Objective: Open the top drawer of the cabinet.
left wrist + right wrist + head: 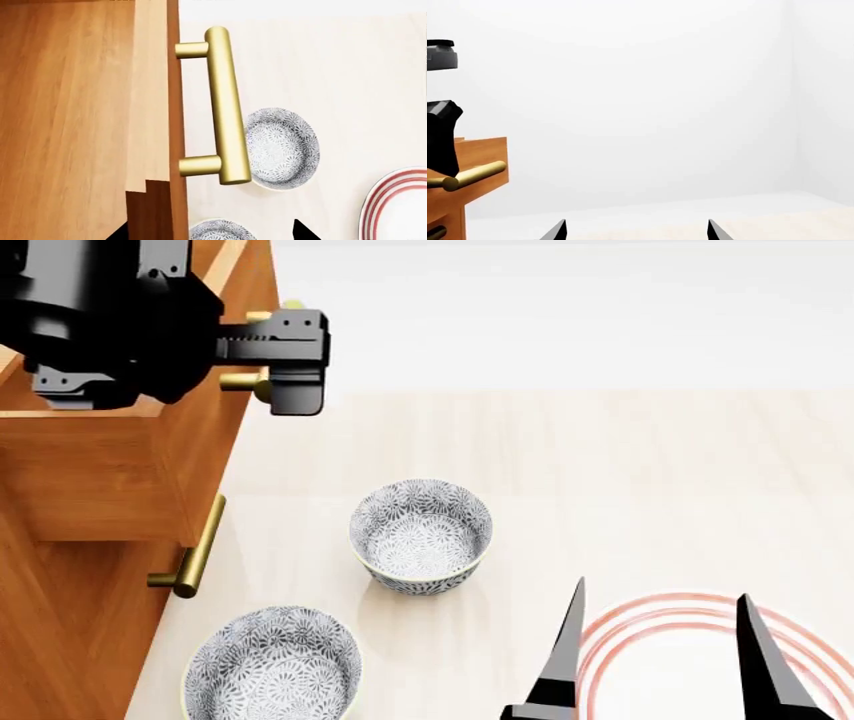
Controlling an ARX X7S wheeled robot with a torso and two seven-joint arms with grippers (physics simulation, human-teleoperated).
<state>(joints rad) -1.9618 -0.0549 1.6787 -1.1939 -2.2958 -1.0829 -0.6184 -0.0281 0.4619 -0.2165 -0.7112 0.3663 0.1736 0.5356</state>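
Note:
The orange-brown cabinet (67,640) fills the left of the head view. Its top drawer (100,475) juts out past the lower front, whose brass handle (194,550) shows below. The top drawer's brass handle (223,105) runs along the drawer's front edge (175,100). My left gripper (296,360) hangs over that handle. In the left wrist view it (210,232) is open, the fingertips wide apart and astride the drawer's front, one hooked behind it inside the drawer. My right gripper (661,650) is open and empty above the plate; in its own view it (635,231) faces a blank wall.
Two blue-patterned bowls (420,535) (274,665) stand on the pale tabletop just in front of the cabinet. A white plate with red rings (694,660) lies at the near right, under the right gripper. The top drawer's handle (474,175) shows at the right wrist view's edge.

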